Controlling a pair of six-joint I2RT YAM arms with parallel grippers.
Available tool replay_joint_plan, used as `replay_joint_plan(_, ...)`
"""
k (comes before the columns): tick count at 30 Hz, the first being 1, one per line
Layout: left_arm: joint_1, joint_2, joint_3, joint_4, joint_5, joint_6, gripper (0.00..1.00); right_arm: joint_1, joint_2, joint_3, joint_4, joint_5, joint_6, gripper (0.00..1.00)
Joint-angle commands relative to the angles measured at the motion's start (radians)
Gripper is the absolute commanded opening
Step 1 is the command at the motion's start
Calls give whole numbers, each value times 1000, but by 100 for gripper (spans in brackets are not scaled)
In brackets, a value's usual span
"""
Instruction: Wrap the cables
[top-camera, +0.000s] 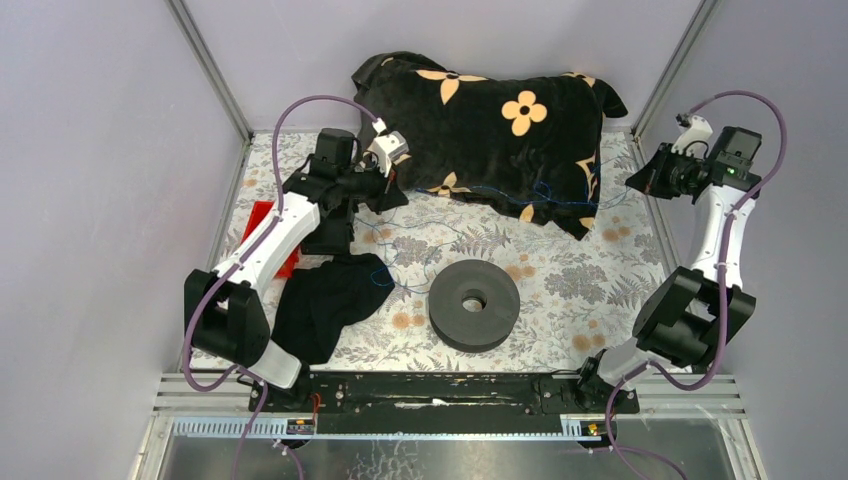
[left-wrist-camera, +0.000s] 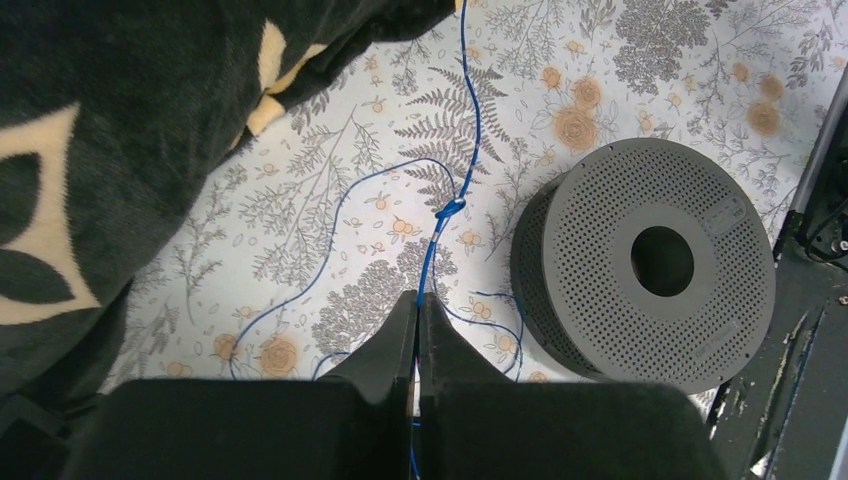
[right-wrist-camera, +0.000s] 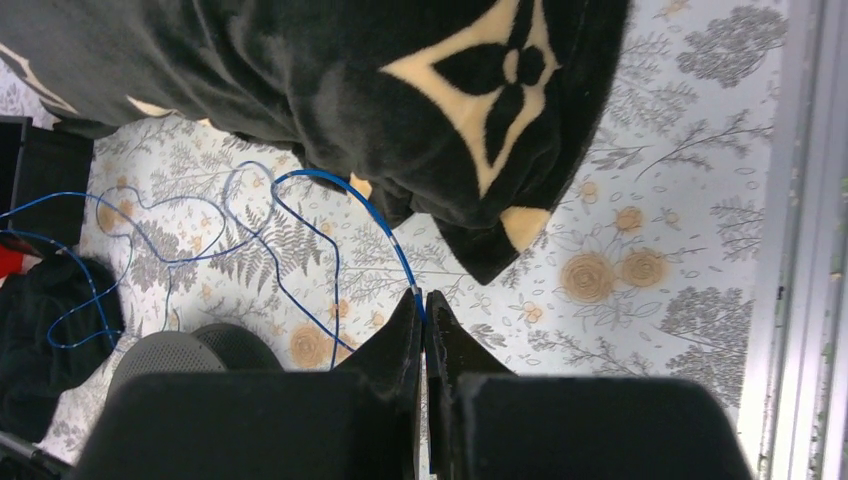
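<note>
Pinched shut on the blue cables (left-wrist-camera: 451, 209), left hand (left-wrist-camera: 419, 300) and right hand (right-wrist-camera: 422, 298) hang over the floral worktop (top-camera: 560, 280).

In the left wrist view, one strand runs from the closed fingertips up the middle of the frame through a small knot. Looser loops lie to its left and beside the black perforated spool (left-wrist-camera: 645, 265) at right. In the right wrist view, a strand curves from the closed fingertips up to the edge of the black flower-patterned blanket (right-wrist-camera: 400, 90), with more loops sprawling at left. From above, the cables trail across mid-frame between blanket and spool, reaching a dark cloth (top-camera: 330, 300) at lower left.
</note>
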Motion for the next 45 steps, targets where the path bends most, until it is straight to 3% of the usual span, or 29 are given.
replay_joint_plan(1,6,-9,68,-48,-23,59,0,-26,7,91,8,-7,-9,0)
replay_joint_plan(9,6,39,119,-47,-43,80,0,-23,-21,74,-19,-358,-51,0)
replay_joint_plan(13,-5,109,157,-19,15,77,4,11,-70,35,73,-492,9,0)
replay_joint_plan(18,-104,248,298,-9,20,97,7,40,-134,-5,339,-461,224,0)
replay_joint_plan(22,-205,404,488,-9,-14,62,8,-9,-88,208,206,-258,174,0)
replay_joint_plan(25,-241,523,649,-6,-90,-19,8,-106,-40,372,191,-232,234,0)
replay_joint_plan(27,-252,587,723,-6,-117,-53,19,-139,-2,473,163,-231,244,0)
replay_joint_plan(29,-259,626,767,-9,-107,-51,39,-142,17,535,137,-249,237,0)
replay_joint_plan(35,-259,621,826,-10,55,-58,93,-108,-66,367,314,-429,324,0)
replay_joint_plan(37,-261,615,853,2,111,-84,99,-75,-105,314,313,-437,267,0)
replay_joint_plan(45,-328,595,883,184,257,-347,99,135,-204,119,326,-502,273,0)
